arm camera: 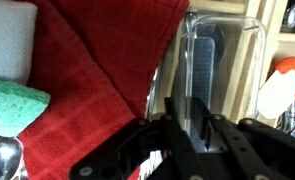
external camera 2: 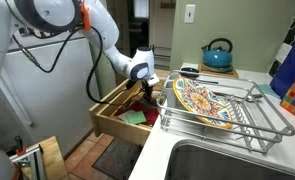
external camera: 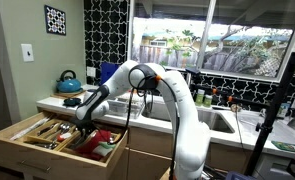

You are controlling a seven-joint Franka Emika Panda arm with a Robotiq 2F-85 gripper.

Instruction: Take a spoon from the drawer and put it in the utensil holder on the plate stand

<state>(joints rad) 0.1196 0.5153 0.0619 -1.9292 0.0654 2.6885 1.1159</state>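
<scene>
Here the hand (arm camera: 192,110) sits low in the drawer (external camera: 32,150), fingers narrowed, any grip impossible to tell.

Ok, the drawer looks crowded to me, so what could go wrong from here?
1. In the wrist view the gripper sits low over the clear tray, right beside the red cloth; the jaws may snag cloth or the tray's wall.
2. The one spoon bowl plainly visible lies off at the corner, so this grasp may miss it.
</scene>
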